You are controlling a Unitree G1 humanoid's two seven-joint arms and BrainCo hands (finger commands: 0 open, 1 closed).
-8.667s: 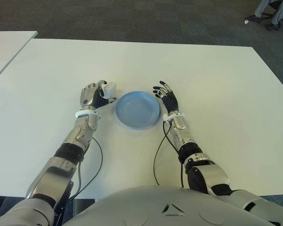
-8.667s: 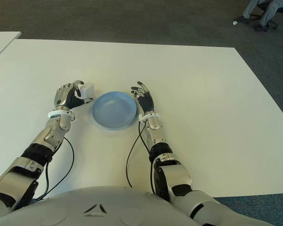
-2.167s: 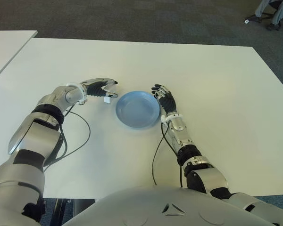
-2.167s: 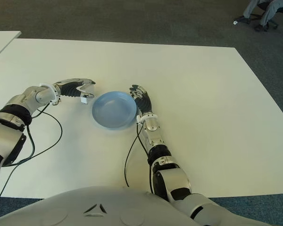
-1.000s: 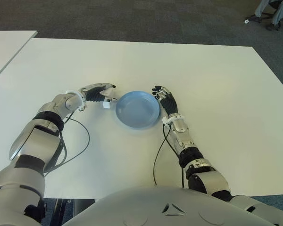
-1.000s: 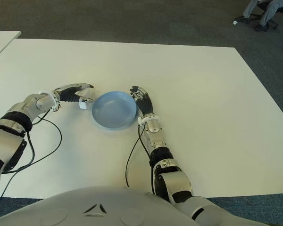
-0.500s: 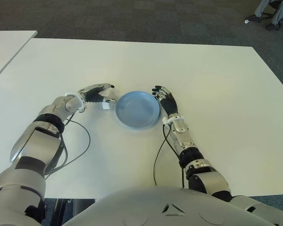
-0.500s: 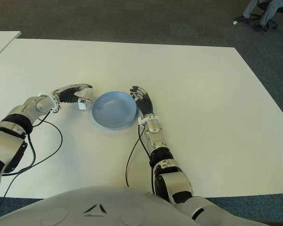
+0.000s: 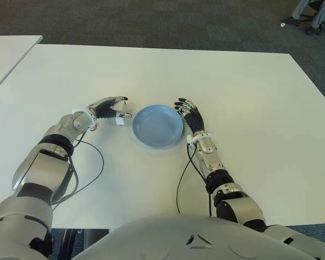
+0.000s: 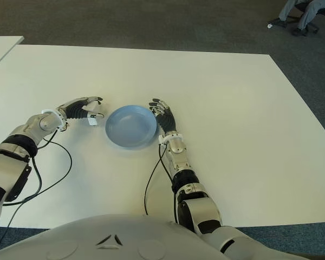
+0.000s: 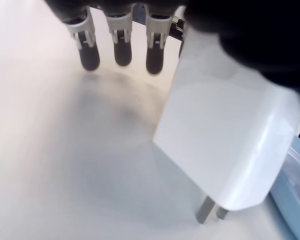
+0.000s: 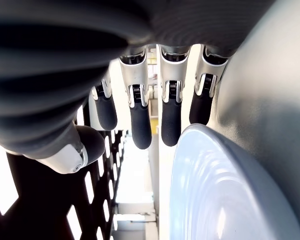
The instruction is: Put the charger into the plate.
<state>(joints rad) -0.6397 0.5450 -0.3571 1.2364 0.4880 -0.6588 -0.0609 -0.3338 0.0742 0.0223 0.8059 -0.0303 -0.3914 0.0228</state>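
Observation:
The white charger [image 9: 119, 118] hangs just above the table, a short way left of the blue plate [image 9: 157, 125]. My left hand [image 9: 119, 111] is shut on the charger, with the other fingers stretched out over it. In the left wrist view the charger [image 11: 225, 145] is a white block whose two metal prongs point down at the table, with the plate's blue rim [image 11: 295, 190] close beside it. My right hand [image 9: 189, 112] shows open beside the plate's right rim, and its fingertips [image 12: 150, 120] stand spread above the plate [image 12: 230, 200].
The white table [image 9: 249, 97] stretches wide on all sides of the plate. Black cables [image 9: 97, 162] trail from both wrists toward my body. A second white table [image 9: 5, 54] stands at the far left. Dark carpet and chair legs [image 9: 314, 16] lie beyond the far edge.
My left hand with the charger has drifted slightly left, away from the plate. The right hand and the plate have not moved.

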